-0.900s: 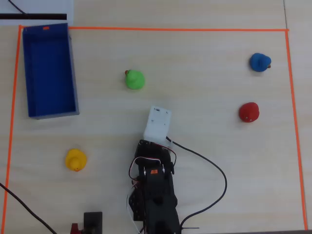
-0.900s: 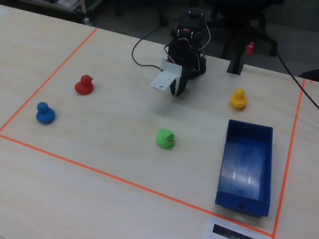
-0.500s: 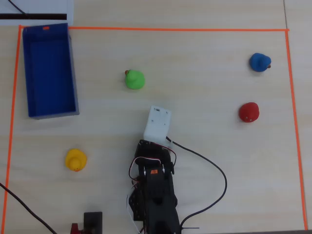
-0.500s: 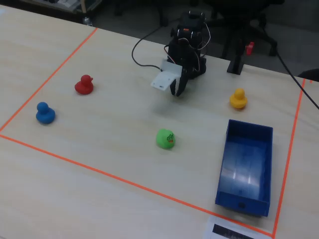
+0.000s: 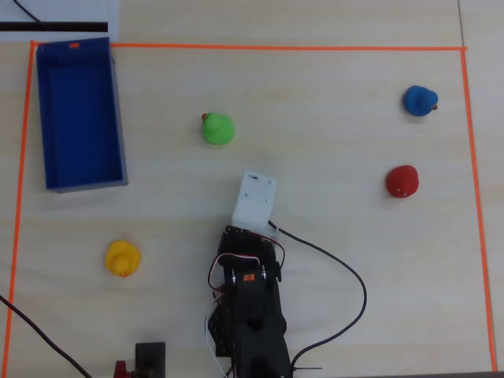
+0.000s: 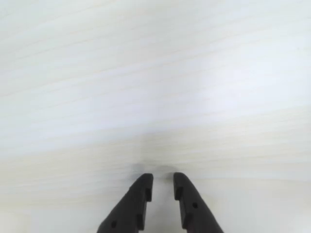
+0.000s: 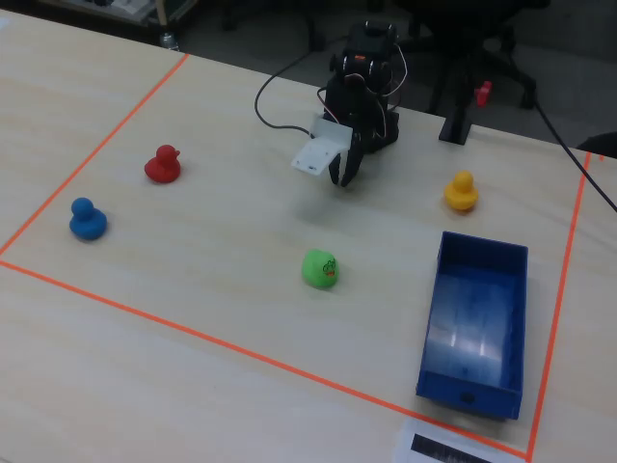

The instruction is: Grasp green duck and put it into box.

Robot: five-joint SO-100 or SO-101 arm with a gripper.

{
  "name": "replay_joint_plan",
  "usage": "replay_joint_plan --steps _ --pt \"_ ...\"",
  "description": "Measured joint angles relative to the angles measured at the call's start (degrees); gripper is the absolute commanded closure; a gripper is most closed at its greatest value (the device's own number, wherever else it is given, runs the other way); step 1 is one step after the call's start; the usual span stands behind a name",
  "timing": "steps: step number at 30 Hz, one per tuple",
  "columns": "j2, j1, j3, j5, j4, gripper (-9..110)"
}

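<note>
No text, brand, number or sign is showing legibly in any view. A white label with a black strip is lying at the six o'clock edge of the fixed view, its print too small to read.

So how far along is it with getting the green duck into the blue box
Nothing looks done yet. The green duck sits on the table, apart from the blue box, which holds nothing. In hand: the claw hangs over bare wood in the wrist view, fingers nearly together with nothing between them, short of the duck in the overhead view. Left: reach the duck, grasp it, carry it to the box and release.
</note>
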Motion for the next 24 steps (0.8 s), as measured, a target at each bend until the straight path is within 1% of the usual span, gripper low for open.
replay_joint_plan --steps 24 --pt "0.0 0.0 0.0 -0.6 -0.2 99"
